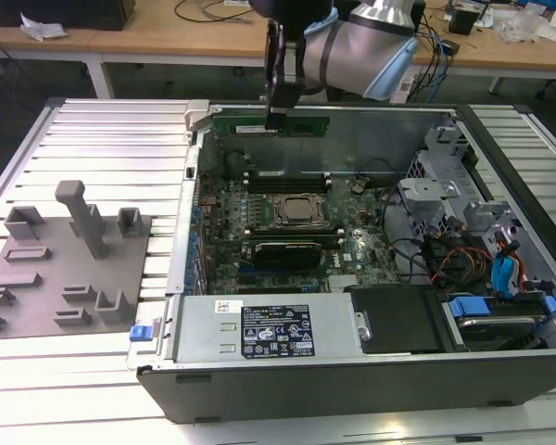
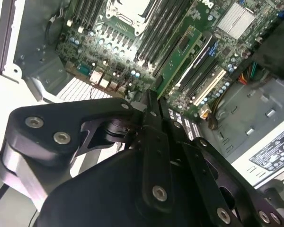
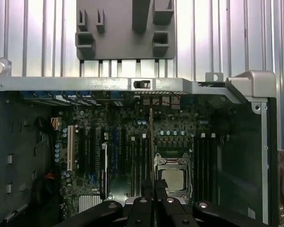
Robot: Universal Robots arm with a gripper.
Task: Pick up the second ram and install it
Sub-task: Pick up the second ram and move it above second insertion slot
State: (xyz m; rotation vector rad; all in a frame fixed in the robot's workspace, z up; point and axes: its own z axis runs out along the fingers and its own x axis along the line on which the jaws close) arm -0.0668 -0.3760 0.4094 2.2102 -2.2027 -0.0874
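The gripper [image 1: 276, 119] has its black metal fingers [image 2: 154, 124] clamped on the thin green ram stick [image 1: 306, 121], partly hiding it, held on edge above the open grey steel computer case [image 1: 380, 130], a bare sliver edge-on over the motherboard [image 3: 118, 142] in the first wrist view.
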